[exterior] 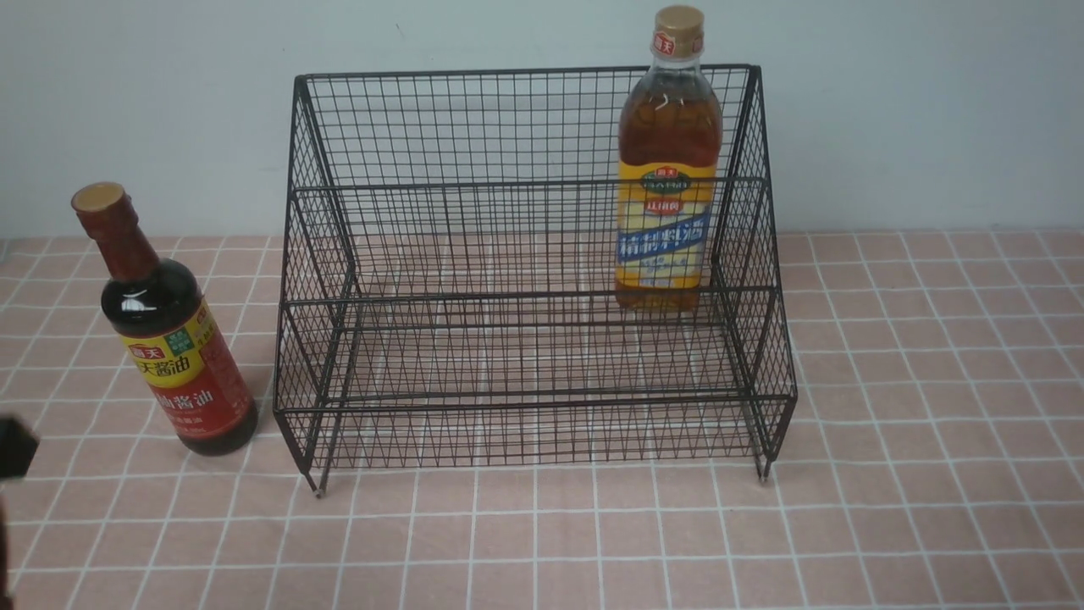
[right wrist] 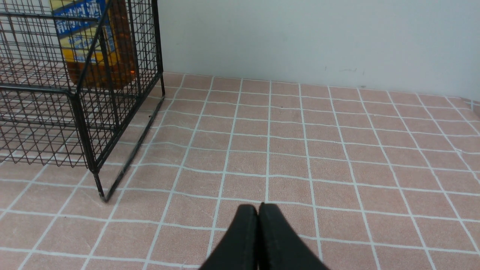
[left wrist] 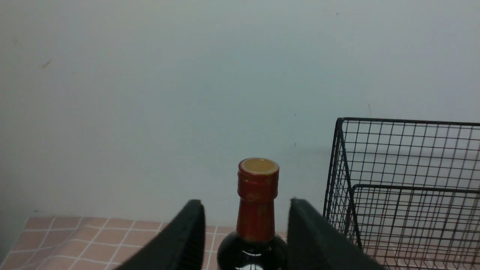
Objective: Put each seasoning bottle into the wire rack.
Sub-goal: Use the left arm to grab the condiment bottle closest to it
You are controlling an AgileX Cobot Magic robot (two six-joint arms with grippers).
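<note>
Scene: a black wire rack with two stepped tiers and a tall back stands at centre frame in the front view. It rests on small feet on a desk patterned in pink squares with white lines. A pale wall runs behind it.

Amber bottle: the taller seasoning bottle, with a yellow-blue label, stands upright inside the rack. It is on the upper tier at the right end, close to the side mesh. Its tan cap rises above the rack's top rail, in the upper right of centre.

Soy-sauce bottle: the dark bottle, with a red-yellow label and red neck, sits on the desk outside the rack, at the left of the frame. Its base is just beside the rack's lower left corner. In the front view its neck slants toward the upper left; whether that is a true lean or the lens, the pictures do not settle.

Left fingers: the black left fingers stand apart, one on either side of the soy-sauce bottle's neck. The wrist view shows a gap on both sides, so nothing is gripped. The rack's side mesh is near.

Right fingers: the right fingers are pressed together, tip to tip, holding nothing. They are over bare desk well apart from the rack's right corner foot.
</note>
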